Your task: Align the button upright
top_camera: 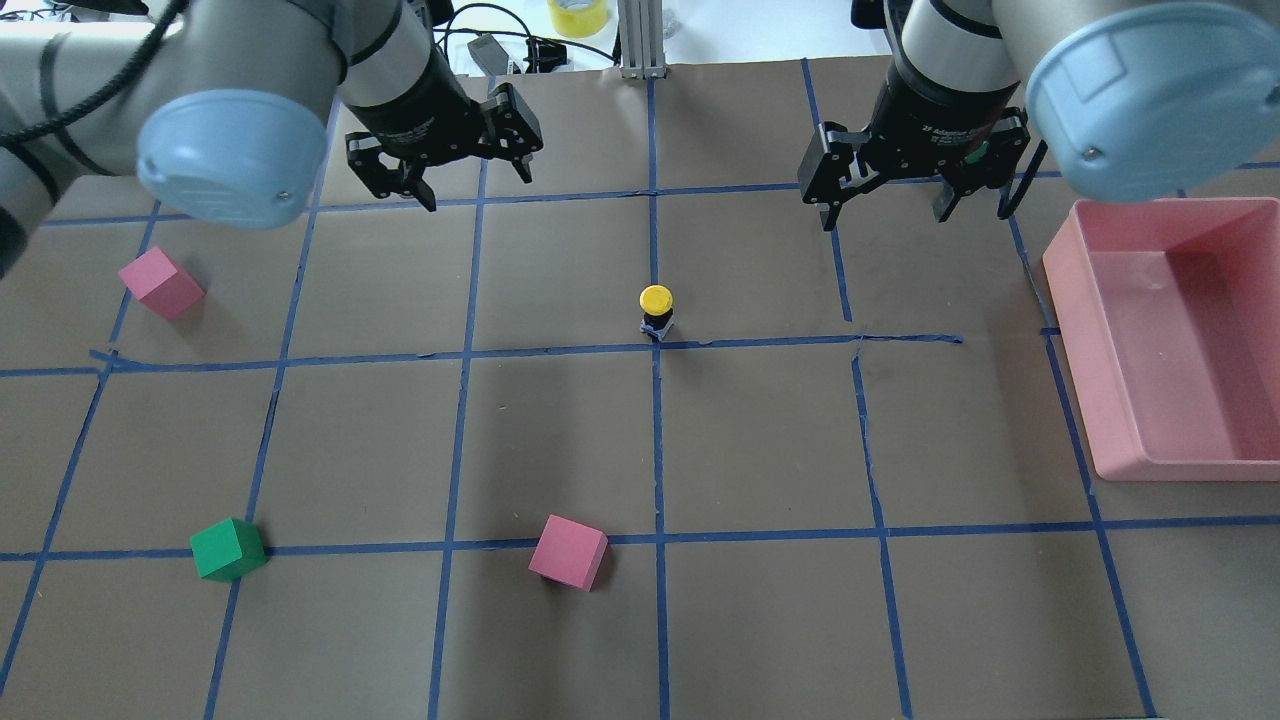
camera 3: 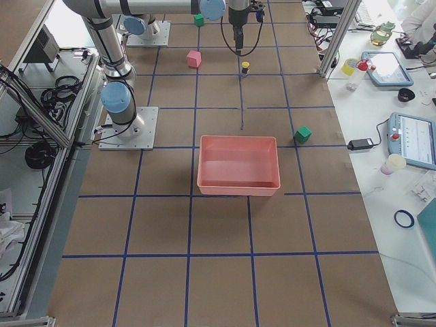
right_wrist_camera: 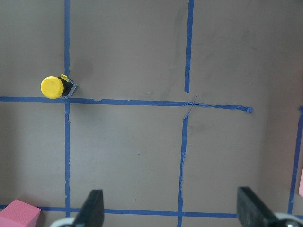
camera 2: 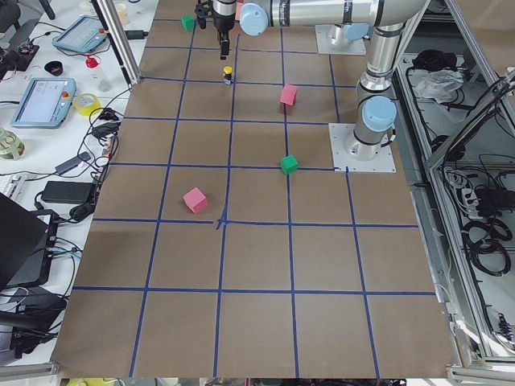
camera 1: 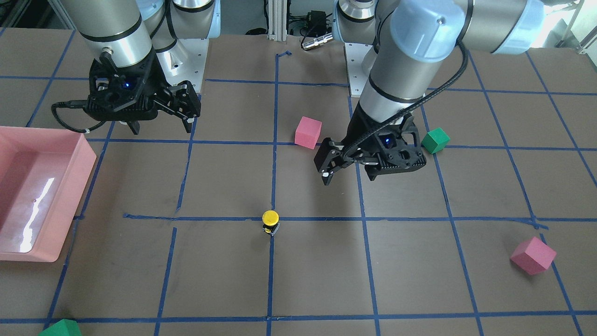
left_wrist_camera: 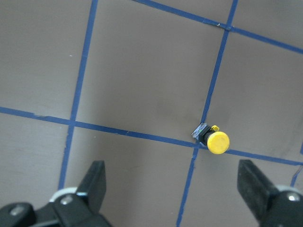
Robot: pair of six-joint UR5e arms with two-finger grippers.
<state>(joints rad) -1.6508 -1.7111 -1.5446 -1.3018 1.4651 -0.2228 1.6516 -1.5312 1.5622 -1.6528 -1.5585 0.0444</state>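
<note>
The button has a round yellow cap on a black body and a white-and-black base. It stands on the brown table at a crossing of blue tape lines, cap up, and looks upright; it also shows in the overhead view. My left gripper hovers open and empty above the table, apart from the button. The left wrist view shows the button ahead of the open fingers. My right gripper is also open and empty. The right wrist view shows the button far to the left.
A pink tray sits at the table's right end. There are pink cubes and a green cube on my left half, and another green cube at the far edge.
</note>
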